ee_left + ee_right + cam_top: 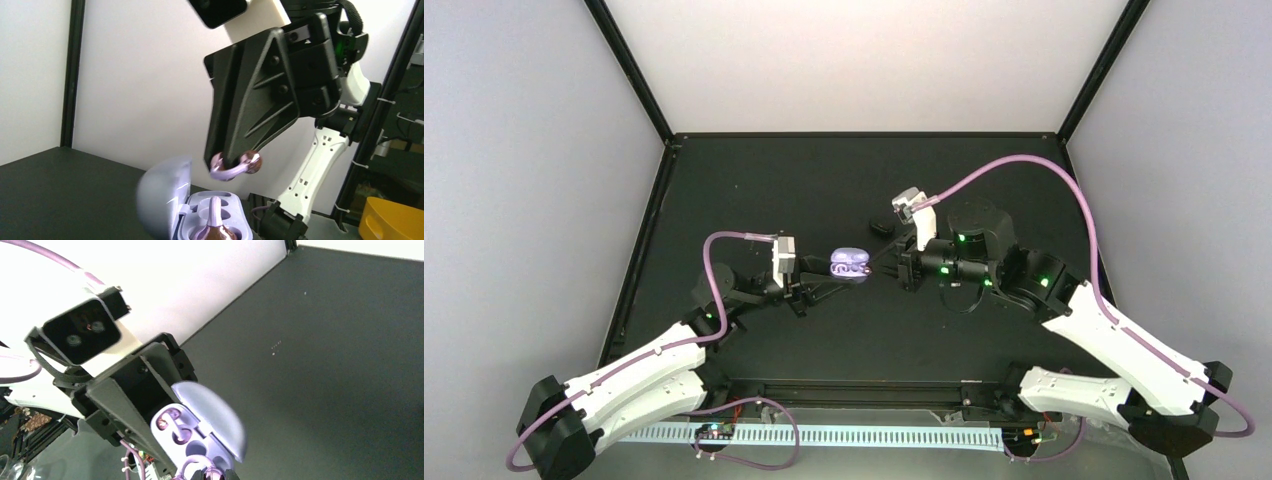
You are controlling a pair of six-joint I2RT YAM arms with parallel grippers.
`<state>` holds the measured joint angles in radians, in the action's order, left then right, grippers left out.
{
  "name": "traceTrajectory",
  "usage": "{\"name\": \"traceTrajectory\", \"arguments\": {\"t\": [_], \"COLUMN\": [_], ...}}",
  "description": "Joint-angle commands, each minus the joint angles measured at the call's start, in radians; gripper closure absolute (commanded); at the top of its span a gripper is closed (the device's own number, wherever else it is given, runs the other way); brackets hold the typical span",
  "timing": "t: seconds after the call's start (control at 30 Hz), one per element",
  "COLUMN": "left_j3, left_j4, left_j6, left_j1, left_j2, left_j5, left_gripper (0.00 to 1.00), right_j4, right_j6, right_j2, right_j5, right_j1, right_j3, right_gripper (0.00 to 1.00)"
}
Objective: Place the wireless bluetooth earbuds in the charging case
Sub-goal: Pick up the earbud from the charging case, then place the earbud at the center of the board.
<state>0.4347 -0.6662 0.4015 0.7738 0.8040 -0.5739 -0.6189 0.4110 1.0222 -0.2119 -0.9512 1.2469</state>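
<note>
**Open case (pixel 849 264), half filled**

At left, the left gripper (pixel 822 284): clenched around the case from its near-left side, over the black table (pixel 754 190). Placed about mid-table, between the two arms.

In the left wrist view, lid (pixel 162 195) swung open and standing to the left of the tray. In the tray, a seated earbud (pixel 215 222), lilac with a brownish tip. Just beside it, an empty socket (pixel 223 196). Same pairing in the right wrist view: a loop-shaped bud in one hollow, a bare hollow next to it.

Just right of the case, the right gripper (pixel 887 267): grasping the held earbud (pixel 222 171) between its black fingertips, jaws drawn nearly together on it. Hangs just above the tray in the left wrist view, apart from it, near the empty socket. In the right wrist view, shows only at the bottom edge, close to the tray's end; cannot tell there whether touching.

Farther back, just beyond the right gripper: a black oval thing (pixel 881 228) lying on the table, apart from the case and both grippers.
</note>
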Motion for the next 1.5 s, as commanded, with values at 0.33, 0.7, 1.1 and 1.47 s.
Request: {"name": "traceTrajectory", "arguments": {"t": [0.33, 0.7, 1.1, 1.47], "left_j3": [0.047, 0.059, 0.107, 0.083], "left_j4": [-0.015, -0.101, -0.140, -0.005], "left_j6": [-0.041, -0.087, -0.154, -0.190], "left_j1": [0.005, 0.008, 0.040, 0.048], "left_j2": [0.005, 0.042, 0.070, -0.031], "left_j5": [0.130, 0.286, 0.313, 0.404], "left_gripper": [0.98, 0.98, 0.99, 0.98], "right_j4": [0.097, 0.293, 0.688, 0.508], "right_j6": [0.053, -0.081, -0.352, -0.131], "right_j2": [-0.093, -0.102, 0.032, -0.008], "right_j5": [0.115, 0.918, 1.209, 1.068], "right_j1": [-0.001, -0.284, -0.382, -0.232], "right_j3": [-0.024, -0.083, -0.143, -0.174], "right_gripper": [0.99, 0.99, 0.99, 0.99]}}
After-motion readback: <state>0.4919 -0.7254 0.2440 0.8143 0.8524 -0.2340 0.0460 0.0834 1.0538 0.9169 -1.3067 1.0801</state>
